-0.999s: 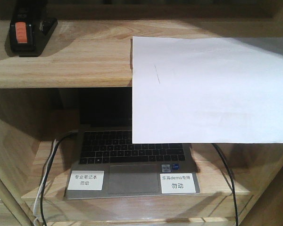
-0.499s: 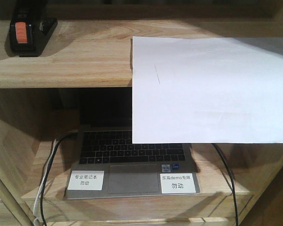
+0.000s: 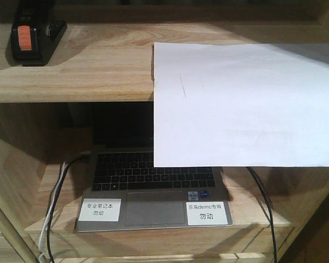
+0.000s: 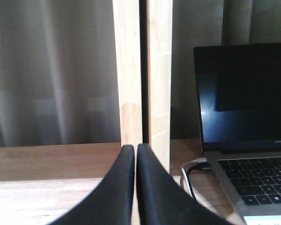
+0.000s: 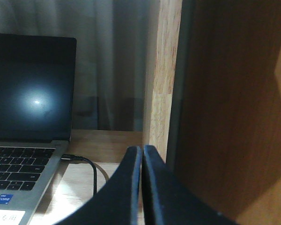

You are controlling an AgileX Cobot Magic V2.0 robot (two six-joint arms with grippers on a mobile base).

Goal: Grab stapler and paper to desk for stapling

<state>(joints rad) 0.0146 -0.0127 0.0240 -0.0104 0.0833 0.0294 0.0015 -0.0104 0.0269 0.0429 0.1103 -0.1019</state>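
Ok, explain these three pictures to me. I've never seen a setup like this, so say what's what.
This is a robot with two arms. The wide picture comes from a camera that faces forward at a wooden shelf unit. On its upper shelf lie a black stapler, far left, and a white paper, right, which sticks out past the shelf's front edge. Below is an open laptop with two white labels on it and cables beside it.

The other two pictures come from cameras on the wrists. The dark prongs at the bottom of each are that arm's jaws. The left jaws are shut, with the laptop to their right. The right jaws are shut, with it to their left. Neither pair holds anything.
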